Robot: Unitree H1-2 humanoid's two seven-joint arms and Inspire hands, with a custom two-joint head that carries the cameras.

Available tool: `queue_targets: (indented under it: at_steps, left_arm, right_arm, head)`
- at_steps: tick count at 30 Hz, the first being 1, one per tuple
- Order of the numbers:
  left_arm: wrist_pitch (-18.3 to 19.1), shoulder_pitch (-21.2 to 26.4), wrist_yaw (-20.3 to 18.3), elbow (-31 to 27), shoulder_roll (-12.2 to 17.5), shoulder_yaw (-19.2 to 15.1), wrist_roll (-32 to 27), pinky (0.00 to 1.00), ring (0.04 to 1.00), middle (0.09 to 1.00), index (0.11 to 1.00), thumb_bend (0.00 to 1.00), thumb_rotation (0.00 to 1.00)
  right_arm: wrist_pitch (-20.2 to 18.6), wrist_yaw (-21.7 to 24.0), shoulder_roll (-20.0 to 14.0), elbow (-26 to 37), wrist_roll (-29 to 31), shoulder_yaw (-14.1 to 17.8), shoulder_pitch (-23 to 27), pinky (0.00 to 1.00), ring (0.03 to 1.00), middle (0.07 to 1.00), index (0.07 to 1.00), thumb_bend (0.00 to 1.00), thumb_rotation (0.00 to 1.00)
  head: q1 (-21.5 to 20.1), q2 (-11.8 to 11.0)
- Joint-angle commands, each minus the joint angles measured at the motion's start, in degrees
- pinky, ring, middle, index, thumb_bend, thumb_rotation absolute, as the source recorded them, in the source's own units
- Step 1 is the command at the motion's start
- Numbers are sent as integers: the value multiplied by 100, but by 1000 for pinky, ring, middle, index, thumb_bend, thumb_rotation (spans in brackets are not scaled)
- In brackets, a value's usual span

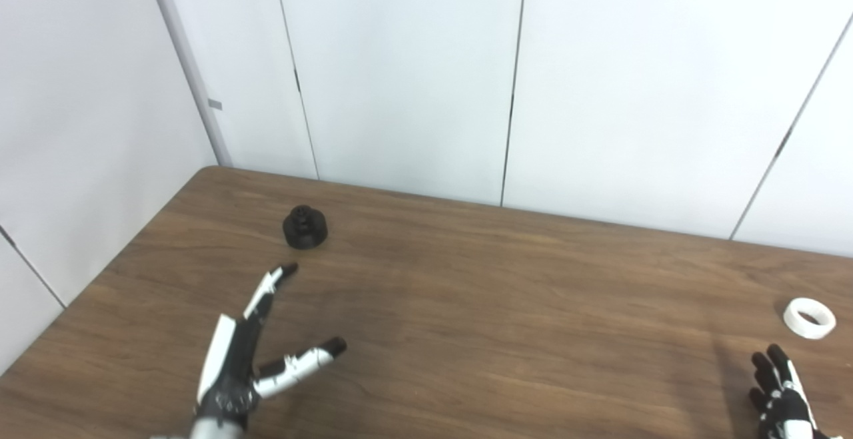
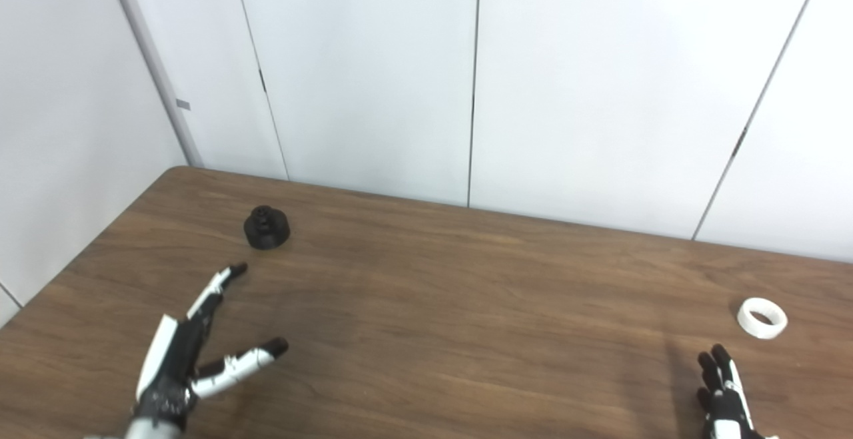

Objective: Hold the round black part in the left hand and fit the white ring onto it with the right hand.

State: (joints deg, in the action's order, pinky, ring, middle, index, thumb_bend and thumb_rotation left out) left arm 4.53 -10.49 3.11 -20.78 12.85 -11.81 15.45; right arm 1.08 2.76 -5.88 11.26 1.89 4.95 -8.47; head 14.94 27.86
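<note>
The round black part (image 1: 304, 226) sits on the brown table (image 1: 466, 306) toward the far left, with a small knob on top. My left hand (image 1: 253, 352) is open above the table in front of it, fingers spread and pointing at the part, a short gap away. The white ring (image 1: 809, 317) lies flat near the right edge. My right hand (image 1: 780, 392) is at the bottom right, just short of the ring; its fingers and part of the hand show, stretched out and holding nothing.
White wall panels (image 1: 400, 72) rise directly behind the table's far edge and along its left side. The table's rounded far-left corner (image 1: 206, 172) lies close beyond the black part.
</note>
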Motion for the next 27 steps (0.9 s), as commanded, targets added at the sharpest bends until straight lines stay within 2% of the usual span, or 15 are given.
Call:
queue_targets:
  at_steps: [1,6,12,22,27]
  left_arm:
    - [201,350,-11,-197,344,-158,249,1000,1000,986,913,943,354]
    - [682,791,-129,55,782,-234,499,1000,1000,993,897,954,345]
    - [969,1308,-163,667,1187,-198,786,1000,1000,986,886,995,365]
    - [1116,2211,54,1944,1516,123,1319,1000,1000,976,865,1000,381]
    - [1243,2637,59,2429,1579,347,1504,1000,1000,979,862,1000,392]
  right_arm:
    - [96,-2,-18,127,-23,-20,-98,1000,1000,966,977,606,1000]
    - [117,-25,9,122,-61,-55,-86,1000,1000,970,983,598,1000]
    - [96,-51,22,201,-134,-99,-98,1000,1000,965,979,541,1000]
    - [-73,-108,77,336,-234,-152,-116,1000,1000,964,978,494,1000]
    - [-163,-147,121,437,-250,-165,-123,1000,1000,962,979,461,1000]
  head:
    - [-37,16]
    - [-88,26]
    - [-98,41]
    - [-123,96]
    - [-162,124]
